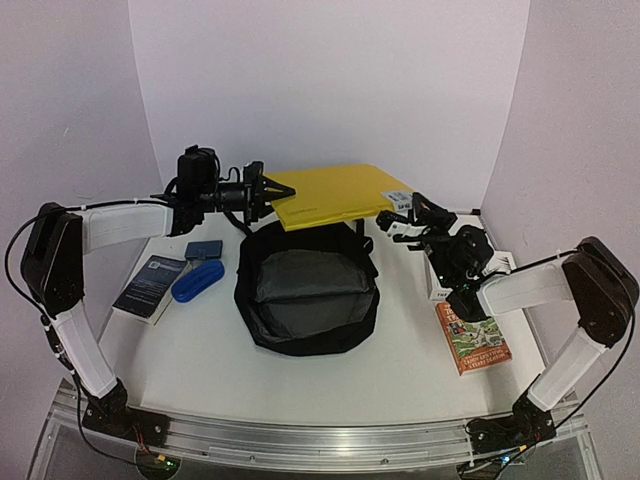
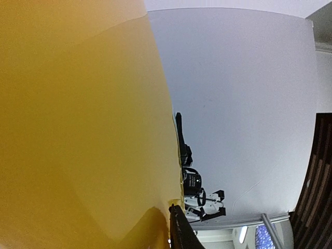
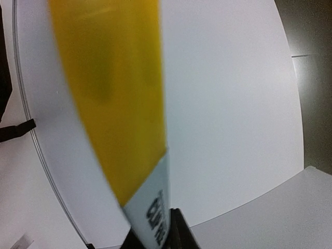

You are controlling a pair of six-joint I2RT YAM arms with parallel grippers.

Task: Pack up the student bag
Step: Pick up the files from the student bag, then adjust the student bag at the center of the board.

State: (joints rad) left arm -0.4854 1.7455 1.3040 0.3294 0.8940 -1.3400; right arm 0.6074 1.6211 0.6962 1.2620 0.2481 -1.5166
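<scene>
The student bag point(image 1: 300, 338) lies open on the table's middle, grey lining up. Above its far rim hangs a flat yellow folder point(image 1: 335, 195) with a white printed label at its right corner. My left gripper point(image 1: 262, 196) is shut on the folder's left edge. In the left wrist view the folder point(image 2: 78, 119) fills the left half, pressed against one dark finger point(image 2: 181, 231). My right gripper point(image 1: 396, 226) stands open at the labelled corner. In the right wrist view that folder corner point(image 3: 153, 215) still sits between the parted fingers point(image 3: 182, 234), and the picture is blurred.
Left of the bag lie a blue case point(image 1: 197, 280), a small grey-blue pouch point(image 1: 203, 249) and a dark book point(image 1: 152, 285). A colourful book point(image 1: 471, 337) and a white box point(image 1: 440, 285) lie under my right arm. White walls close the back and sides.
</scene>
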